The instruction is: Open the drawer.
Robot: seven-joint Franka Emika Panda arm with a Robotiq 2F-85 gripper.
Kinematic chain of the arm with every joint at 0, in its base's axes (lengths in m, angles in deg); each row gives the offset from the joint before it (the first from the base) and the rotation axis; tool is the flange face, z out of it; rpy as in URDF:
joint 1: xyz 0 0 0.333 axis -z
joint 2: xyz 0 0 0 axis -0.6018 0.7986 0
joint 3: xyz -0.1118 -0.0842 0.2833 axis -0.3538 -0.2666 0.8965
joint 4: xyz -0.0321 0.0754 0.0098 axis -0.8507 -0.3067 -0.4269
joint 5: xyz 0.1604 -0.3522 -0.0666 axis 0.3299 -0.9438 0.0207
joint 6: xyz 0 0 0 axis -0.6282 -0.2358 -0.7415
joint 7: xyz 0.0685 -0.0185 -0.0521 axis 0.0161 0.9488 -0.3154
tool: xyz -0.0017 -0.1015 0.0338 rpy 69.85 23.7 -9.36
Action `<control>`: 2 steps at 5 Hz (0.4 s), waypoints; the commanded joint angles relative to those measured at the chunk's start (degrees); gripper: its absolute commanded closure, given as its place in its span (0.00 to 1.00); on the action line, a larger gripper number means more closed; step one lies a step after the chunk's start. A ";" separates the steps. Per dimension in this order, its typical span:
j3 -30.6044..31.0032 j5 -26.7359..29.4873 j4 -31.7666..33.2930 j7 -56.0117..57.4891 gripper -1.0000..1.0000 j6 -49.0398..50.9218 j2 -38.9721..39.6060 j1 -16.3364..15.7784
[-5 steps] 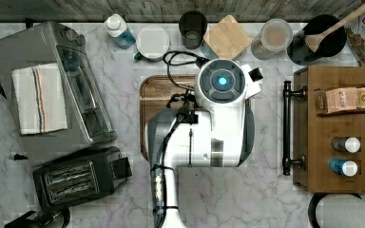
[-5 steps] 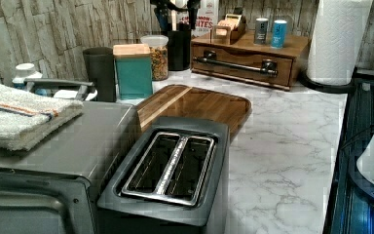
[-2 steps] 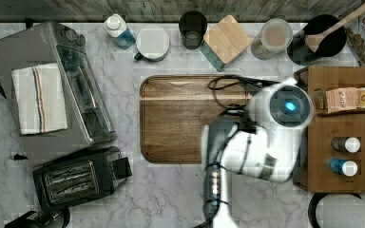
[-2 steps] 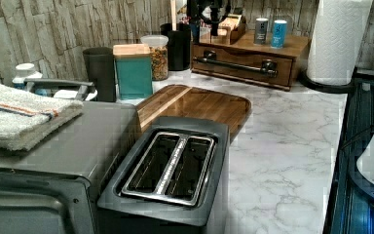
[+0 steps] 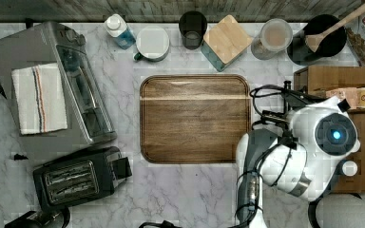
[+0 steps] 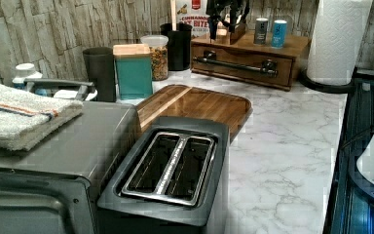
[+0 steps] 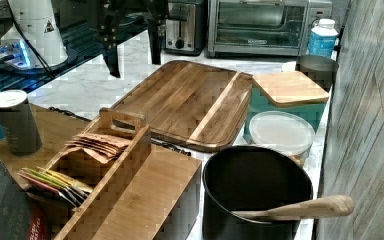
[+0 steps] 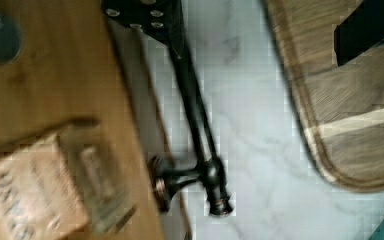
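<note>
At the left view's upper right, the shallow brown wooden drawer (image 6: 246, 61) sits shut under its long black bar handle (image 6: 233, 64).
The black gripper (image 6: 227, 10) hovers above, fingers parted, grasping nothing: approach step; next, probably descend and clasp the bar. One drawer, one handle, two posts, two canisters (image 6: 269, 32).

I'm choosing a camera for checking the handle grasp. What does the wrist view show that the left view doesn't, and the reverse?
Wrist view alone: the handle close up, with one post joining it to the drawer front, and marble between the handle and the cutting board.

Left view alone: the whole closed drawer with both posts, the gripper above it, the toaster, towel and paper towel roll.

Both: handle, cutting board, marble counter.
</note>
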 commanded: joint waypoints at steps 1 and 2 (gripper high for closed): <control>1.73 -5.64 -0.88 6.16 0.00 -0.66 1.83 -1.86; 0.78 -11.66 -2.14 2.13 0.00 -0.55 2.70 -1.06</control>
